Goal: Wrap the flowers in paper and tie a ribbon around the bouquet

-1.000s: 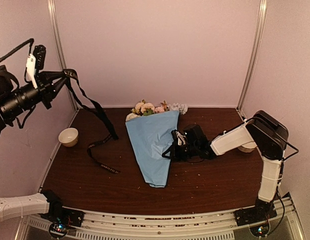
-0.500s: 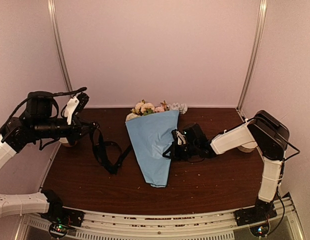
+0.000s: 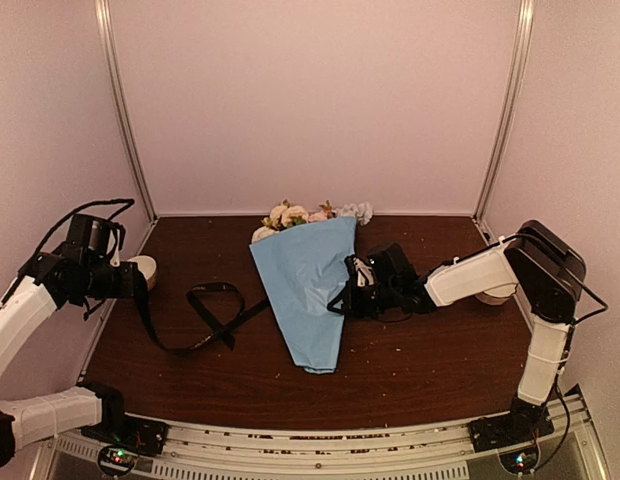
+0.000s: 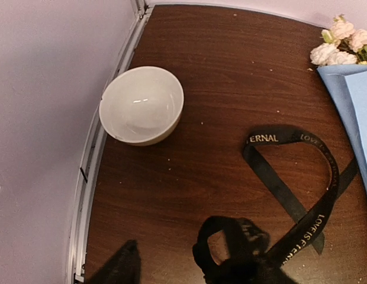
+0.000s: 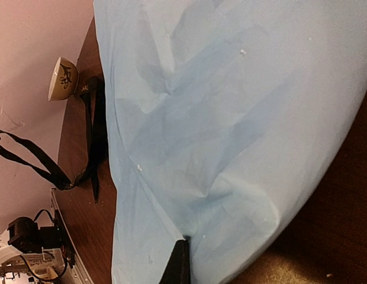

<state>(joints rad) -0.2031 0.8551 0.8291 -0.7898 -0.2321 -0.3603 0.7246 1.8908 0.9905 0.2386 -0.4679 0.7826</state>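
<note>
The bouquet [image 3: 308, 290], a cone of blue paper [image 5: 231, 118], lies mid-table with cream and pink flowers [image 3: 300, 215] at its far end, also seen as flowers [image 4: 343, 44] at the top right of the left wrist view. My right gripper [image 3: 348, 290] is shut on the paper's right edge, and its dark tip [image 5: 182, 251] pinches a fold. The far end of the black lettered ribbon [image 3: 215, 300] lies looped on the table left of the bouquet. In the left wrist view the ribbon [image 4: 290, 136] runs against my right finger. My left gripper [image 4: 171, 251] is open, well above the table's left side.
A white bowl [image 4: 142, 103] sits by the left wall, close to my left gripper [image 3: 128, 283]. Another bowl [image 3: 495, 293] is partly hidden behind the right arm. Metal rails run along the table's left edge [image 4: 89, 177]; walls close in on both sides.
The left arm swung down from high on the left toward the table. Its jaws opened, and the ribbon still hangs from it, its far end now looped on the wood. The right arm stayed put.
</note>
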